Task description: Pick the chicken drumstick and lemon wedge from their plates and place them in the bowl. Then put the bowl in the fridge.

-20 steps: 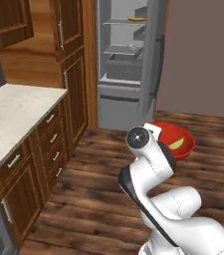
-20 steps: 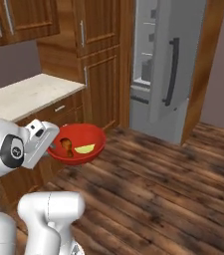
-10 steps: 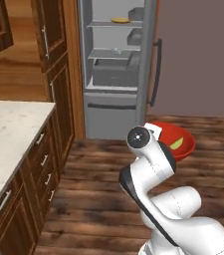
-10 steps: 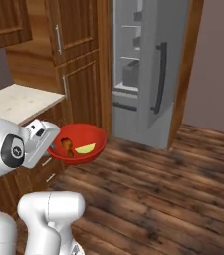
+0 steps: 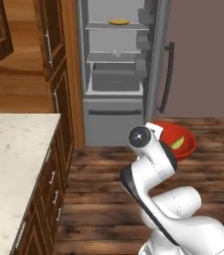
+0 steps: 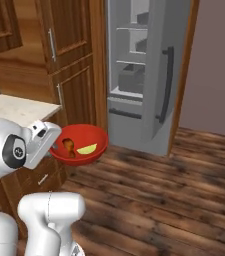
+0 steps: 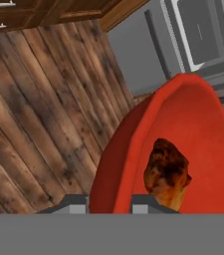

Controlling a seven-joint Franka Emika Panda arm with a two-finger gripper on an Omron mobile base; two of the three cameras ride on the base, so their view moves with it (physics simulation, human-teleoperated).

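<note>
Gripper [image 7: 109, 201]: clamped on the red bowl's rim, lower centre of the hand view.
Bowl [image 6: 82, 143]: held at left-centre, above the floor.
Contents: chicken drumstick [image 6: 69, 146], lemon wedge [image 6: 87, 149].
Fridge [image 5: 117, 74]: open, upper centre.

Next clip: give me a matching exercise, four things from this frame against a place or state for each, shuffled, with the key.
Things:
1. drumstick
2. bowl
3. fridge
4. flat yellow dish

States:
A. door open
B. on the top fridge shelf
C. lying in the bowl beside the lemon wedge
D. rim pinched by the claw, held above the floor

Pairs: 1-C, 2-D, 3-A, 4-B
</note>
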